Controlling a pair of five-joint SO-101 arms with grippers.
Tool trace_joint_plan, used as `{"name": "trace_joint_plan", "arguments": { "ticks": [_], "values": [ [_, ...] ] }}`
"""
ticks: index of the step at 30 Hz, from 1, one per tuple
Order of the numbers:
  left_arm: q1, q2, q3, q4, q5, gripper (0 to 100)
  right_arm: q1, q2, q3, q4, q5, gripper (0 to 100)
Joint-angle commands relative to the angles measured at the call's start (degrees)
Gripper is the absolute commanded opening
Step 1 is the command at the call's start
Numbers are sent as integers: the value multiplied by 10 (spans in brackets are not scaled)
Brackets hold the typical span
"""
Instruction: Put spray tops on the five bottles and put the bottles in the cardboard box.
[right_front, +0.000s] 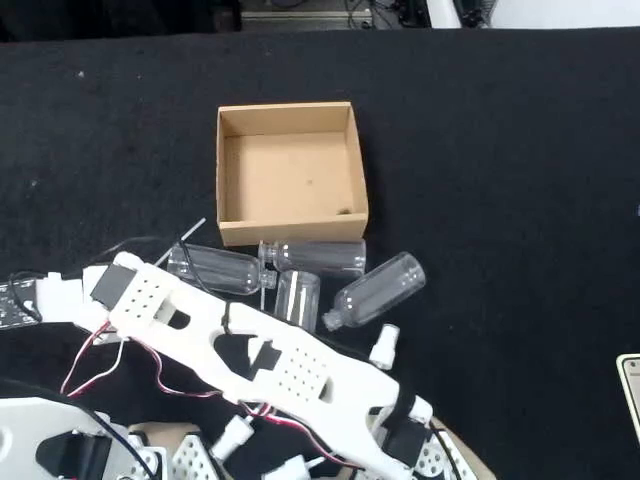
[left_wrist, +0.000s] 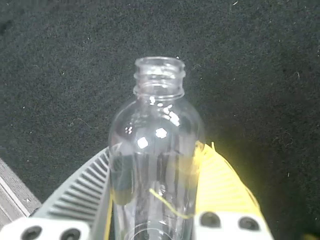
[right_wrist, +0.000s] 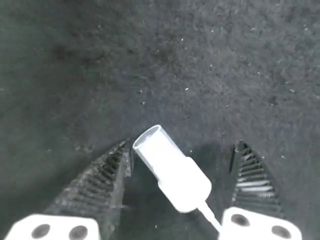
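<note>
Because the spray top (right_wrist: 170, 172) lies askew inside the open right gripper (right_wrist: 182, 146), closing could flick it away; the left gripper (left_wrist: 155, 152) clamps a clear bottle (left_wrist: 159, 125).

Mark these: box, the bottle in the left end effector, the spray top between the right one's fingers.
box (right_front: 285, 175): high view, bare floor inside.
held bottle (left_wrist: 159, 135): left wrist view, clear shoulder below the neck.
spray top (right_wrist: 172, 170): right wrist view, white cap body.
</note>
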Motion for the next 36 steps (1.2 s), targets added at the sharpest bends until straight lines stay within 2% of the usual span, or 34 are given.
{"name": "trace_joint_plan", "arguments": {
  "ticks": [1,7,11,17,23,29,34,36],
  "values": [
    [-7,-4,-36,4,-6,50,14,-1,-48,-1,19,270],
    [-7,-8,-33,4,-5,50,23,1,-51,-2,83,111],
    [-7,-9,-33,5,-5,50,26,1,-59,-3,80,76],
    [-7,-9,-33,5,-5,50,52,2,-162,11,-22,8],
    [-7,-9,-36,8,-5,50,77,2,-295,81,-40,11],
    [28,-10,-105,102,-3,50,95,-1,-490,174,-49,11],
    [85,-10,-227,248,55,50,135,-77,-468,177,-121,11],
    [102,-10,-255,271,69,50,153,-103,-480,181,-156,11]
  ]
}}
